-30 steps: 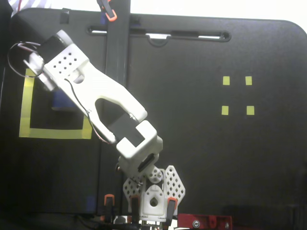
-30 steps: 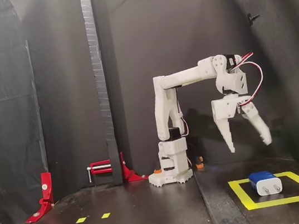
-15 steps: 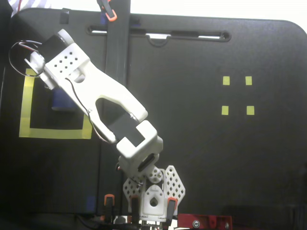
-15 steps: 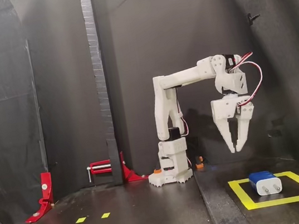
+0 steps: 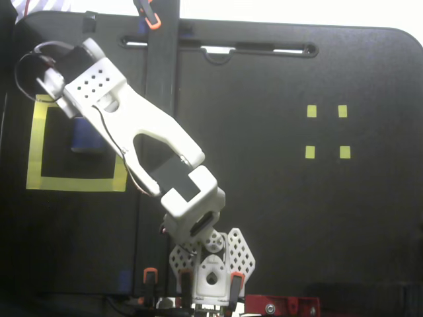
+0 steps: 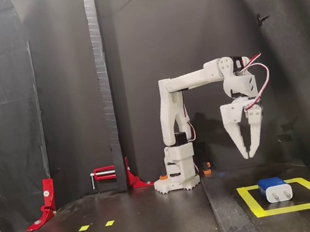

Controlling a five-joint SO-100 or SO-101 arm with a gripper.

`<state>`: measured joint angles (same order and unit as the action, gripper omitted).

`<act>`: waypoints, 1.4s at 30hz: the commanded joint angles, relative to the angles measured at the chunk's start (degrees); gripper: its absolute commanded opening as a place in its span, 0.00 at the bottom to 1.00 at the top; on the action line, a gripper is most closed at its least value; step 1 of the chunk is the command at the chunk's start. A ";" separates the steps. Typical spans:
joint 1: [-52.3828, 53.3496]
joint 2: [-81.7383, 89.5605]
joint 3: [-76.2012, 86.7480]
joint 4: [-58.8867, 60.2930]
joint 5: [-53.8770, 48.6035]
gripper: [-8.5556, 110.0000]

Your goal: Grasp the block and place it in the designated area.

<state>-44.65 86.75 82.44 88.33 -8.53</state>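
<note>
While the block (image 6: 274, 189) lies where it lay a second ago, flat on the black surface inside the designated area (image 6: 253, 201), the claw above it has changed: a second ago its fingers were spread wide, half a second ago they were nearly together, and now they are pressed together at the tips, holding nothing. The gripper (image 6: 249, 154) hangs in the air well above the yellow outline, pointing straight down, and it has edged slightly toward the back of the frame. The block's pale face with its two prongs turns toward the camera in the side-on fixed view; in the fixed view from above, only part of its blue body (image 5: 86, 137) shows beside the arm, near the left edge of the tabletop (image 5: 277, 211), inside the yellow frame (image 5: 73, 182).

The arm rises from its base (image 6: 177, 181), bends at the elbow and reaches out level over the frame, the wrist turned down. From above, its white links (image 5: 142, 129) cross the frame's right side and hide the claw itself.

Further out, four small yellow squares (image 5: 326, 131) sit on the right half of the tabletop. A dark upright post (image 6: 102, 89) stands behind, held by a red clamp (image 6: 110, 174); another red bracket (image 6: 44, 203) sits at the left in that side view.
</note>
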 commanded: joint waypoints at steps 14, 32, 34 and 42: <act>2.99 2.90 -0.26 1.14 17.40 0.07; 28.30 3.52 -0.35 0.70 14.68 0.07; 32.87 3.52 -0.26 1.41 12.74 0.07; 45.53 3.69 -0.18 1.41 8.00 0.07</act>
<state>-0.62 86.75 82.53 89.74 0.26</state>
